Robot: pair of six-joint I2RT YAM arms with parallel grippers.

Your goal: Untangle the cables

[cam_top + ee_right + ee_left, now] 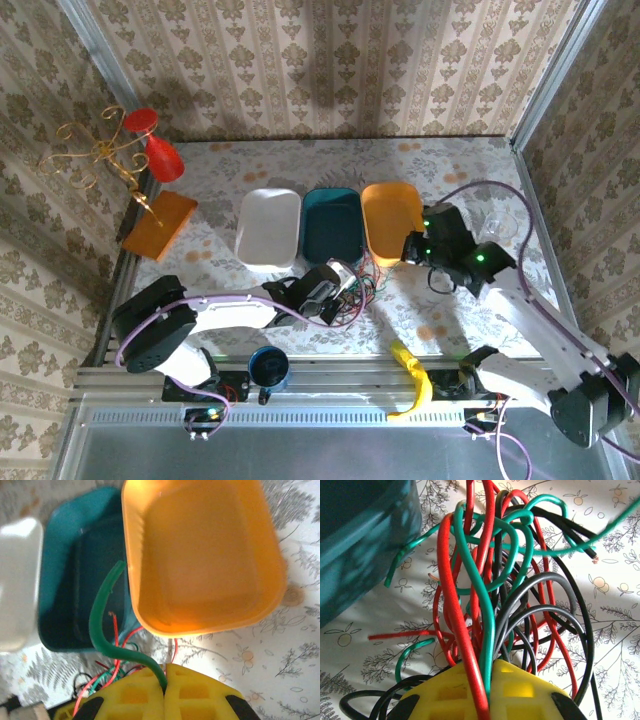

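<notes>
jaws of left gripper (487, 682): clenched on red and green strands, anchoring the tangled cables (520, 610) on the bench just on the near side of the teal tub (360, 540). jaws of right gripper (164, 682): clenched on one green cable (102, 625), arched over the tub's near wall, likely to draw it free.

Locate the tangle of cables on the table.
In the top view, the cables sit bunched at the near middle of the table, just in front of the teal tub, gripped by the left tool.

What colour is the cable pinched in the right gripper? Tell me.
Green cable, clearest in right wrist view.
</notes>
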